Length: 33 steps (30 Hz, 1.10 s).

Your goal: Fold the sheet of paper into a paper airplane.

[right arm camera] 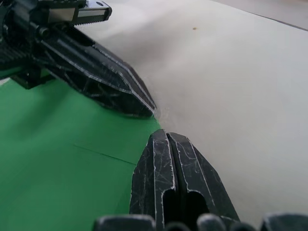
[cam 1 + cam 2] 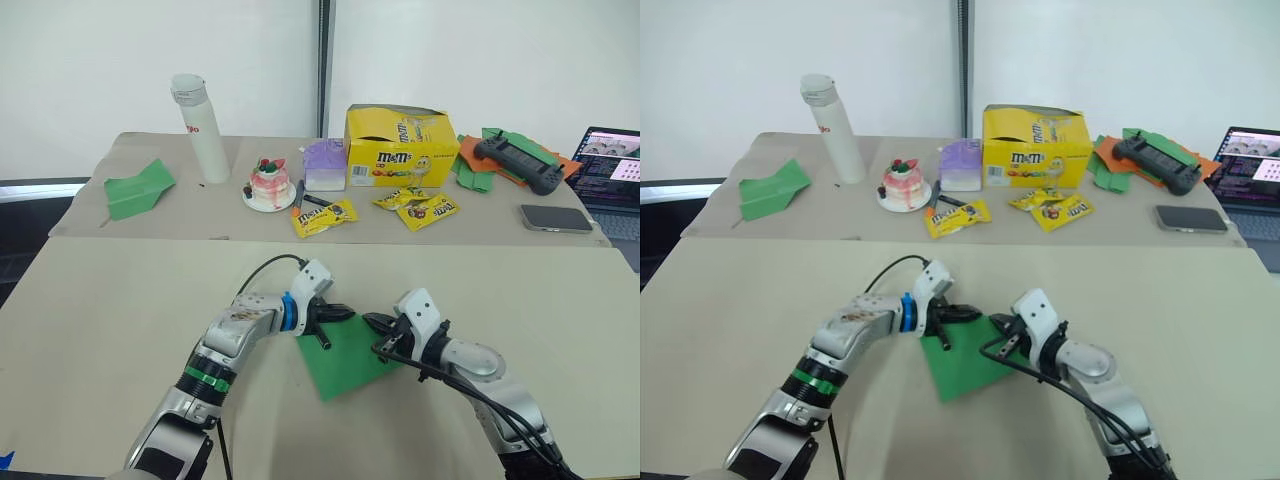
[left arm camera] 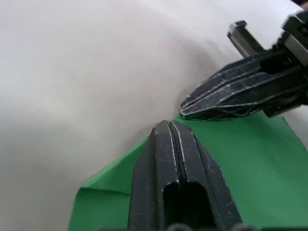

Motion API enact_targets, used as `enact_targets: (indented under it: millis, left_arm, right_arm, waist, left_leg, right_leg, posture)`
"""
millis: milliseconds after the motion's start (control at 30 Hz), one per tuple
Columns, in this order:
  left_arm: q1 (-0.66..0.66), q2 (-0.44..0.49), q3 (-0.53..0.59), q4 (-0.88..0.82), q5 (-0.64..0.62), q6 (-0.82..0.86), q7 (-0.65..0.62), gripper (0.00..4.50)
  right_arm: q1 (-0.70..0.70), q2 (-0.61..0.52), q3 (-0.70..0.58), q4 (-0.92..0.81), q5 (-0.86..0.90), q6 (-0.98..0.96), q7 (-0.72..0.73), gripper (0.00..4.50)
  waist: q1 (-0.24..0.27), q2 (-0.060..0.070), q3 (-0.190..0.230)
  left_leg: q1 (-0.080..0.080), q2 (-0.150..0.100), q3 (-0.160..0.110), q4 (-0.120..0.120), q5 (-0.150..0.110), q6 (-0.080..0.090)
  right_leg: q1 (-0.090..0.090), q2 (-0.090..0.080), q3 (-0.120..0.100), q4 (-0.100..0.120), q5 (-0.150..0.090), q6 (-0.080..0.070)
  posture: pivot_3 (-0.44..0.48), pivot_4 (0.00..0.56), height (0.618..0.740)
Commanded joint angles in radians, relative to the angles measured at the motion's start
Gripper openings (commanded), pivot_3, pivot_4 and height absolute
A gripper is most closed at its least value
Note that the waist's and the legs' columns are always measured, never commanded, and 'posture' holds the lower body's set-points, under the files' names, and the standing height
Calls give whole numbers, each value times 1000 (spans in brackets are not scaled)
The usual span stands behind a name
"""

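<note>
Beige tabletop, white wall behind; the sheet (image 2: 352,362) is lying flat on the near table between both arms. Left gripper (image 2: 338,315) and right gripper (image 2: 378,327) are pressing their tips at its far edge, tips nearly meeting, each with fingers closed tight on nothing — the wrist views are showing the black pads together with no gap. A faint crease is showing across the green in the right wrist view. Paper is looking thin, light and limp — likely to slide on the smooth cloth, so one tip should be pinning while the other is lifting an edge or corner. Well apart on the far table: plane (image 2: 138,187), white bottle (image 2: 199,127), small cake (image 2: 268,184), M&M's box (image 2: 401,145), candy packets (image 2: 324,216), controller (image 2: 519,161) on a paper heap, phone (image 2: 556,217), laptop (image 2: 612,168). Nothing is crowding the work area.
</note>
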Motion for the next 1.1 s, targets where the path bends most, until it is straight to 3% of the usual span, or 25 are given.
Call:
enact_targets:
  millis: [33,300,500,667,833,933,967,1067,1100]
  left_arm:
    - [17,29,57,18,6,34,56,0]
    - [44,52,184,14,-27,49,128,0]
    - [67,58,299,-55,-139,80,116,0]
    - [101,151,367,-142,-268,190,25,0]
    - [116,197,417,-171,-330,256,45,0]
    - [139,222,456,-220,-422,373,33,833]
    - [170,257,418,-277,-437,412,13,1172]
    - [203,250,411,-343,-493,547,78,2153]
    - [210,246,406,-358,-488,545,96,2153]
  right_arm:
    - [15,-14,30,37,-25,25,1,12]
    - [12,-10,46,40,-25,24,1,12]
    - [-2,-11,40,39,-41,-36,-2,12]
    - [-42,-22,3,11,-28,-106,25,12]
    - [-70,-56,-13,-4,-10,-126,76,12]
    - [-97,-96,-7,5,-28,-152,111,0]
    - [-110,-112,-4,10,-33,-160,129,0]
    - [-132,-127,-3,18,-27,-167,148,0]
    - [-133,-127,-2,17,-25,-166,150,0]
  waist:
    - [0,0,0]
    - [-6,-1,-1]
    - [-10,-1,-1]
    - [-10,-1,0]
    - [-1,0,0]
    - [1,-1,1]
    - [0,-1,2]
    - [-2,-1,2]
    - [-2,-1,2]
  left_leg:
    - [0,0,0,0,0,0]
    - [1,0,0,0,0,0]
    - [0,1,-1,-1,0,0]
    - [-3,1,-1,-1,0,0]
    - [-11,0,-1,-1,0,-1]
    - [-12,0,-1,-1,0,-1]
    - [-12,0,-1,-1,0,-1]
    - [-13,0,-1,-1,0,-1]
    - [-12,1,-1,-1,0,-1]
  right_leg:
    - [0,0,0,0,0,0]
    - [0,0,0,0,0,0]
    - [-1,1,0,0,0,0]
    - [-4,0,0,0,0,0]
    - [-13,0,0,2,0,0]
    - [-13,0,0,2,0,0]
    - [-14,0,0,1,0,0]
    - [-15,0,0,2,0,0]
    - [-15,0,0,2,0,0]
  posture:
    - [0,150,740]
    - [0,150,740]
    - [0,150,740]
    - [0,150,740]
    - [0,150,740]
    - [0,150,740]
    - [0,150,740]
    - [0,150,740]
    - [0,150,740]
